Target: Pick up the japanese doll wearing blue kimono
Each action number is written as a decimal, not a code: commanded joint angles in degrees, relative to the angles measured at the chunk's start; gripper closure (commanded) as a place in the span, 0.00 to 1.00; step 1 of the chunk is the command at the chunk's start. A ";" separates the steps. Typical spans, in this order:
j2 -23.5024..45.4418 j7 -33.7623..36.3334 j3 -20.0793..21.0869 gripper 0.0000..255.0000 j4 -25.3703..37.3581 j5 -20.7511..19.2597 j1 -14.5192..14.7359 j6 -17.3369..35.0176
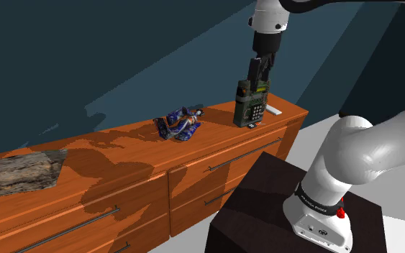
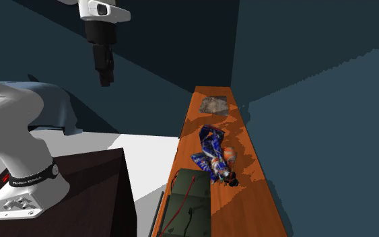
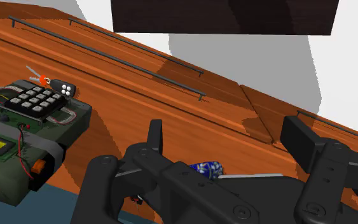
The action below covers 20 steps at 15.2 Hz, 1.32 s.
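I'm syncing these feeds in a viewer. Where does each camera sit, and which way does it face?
Shoulder view: beside the dark stand, looking down along the orange wooden dresser; white arm and black gripper show.
Second exterior view: above the dresser's end by the green keypad device, looking along its top; arm base and gripper show.
Wrist view: on the hand, looking over the device toward the drawer fronts and stand; open black fingers show.
Shared: both exterior views hold the lying doll in blue kimono.
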 commanded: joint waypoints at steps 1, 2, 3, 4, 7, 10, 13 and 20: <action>0.00 0.00 0.00 0.00 0.00 0.00 0.00 0.00; 1.17 -2.56 -1.12 0.00 -0.35 -0.97 0.34 1.86; 2.43 -5.07 -2.26 0.00 -0.60 -1.90 0.71 3.74; 3.80 -7.57 -3.36 0.00 -0.75 -2.77 1.08 5.63; 8.43 -14.93 -6.54 0.00 -0.61 -4.96 2.23 11.29; 13.73 -22.16 -9.50 0.00 0.38 -6.49 3.56 16.83; 19.55 -29.40 -12.10 0.00 2.15 -7.19 4.96 22.11; 34.18 -46.75 -16.58 0.00 8.78 -5.36 8.41 32.65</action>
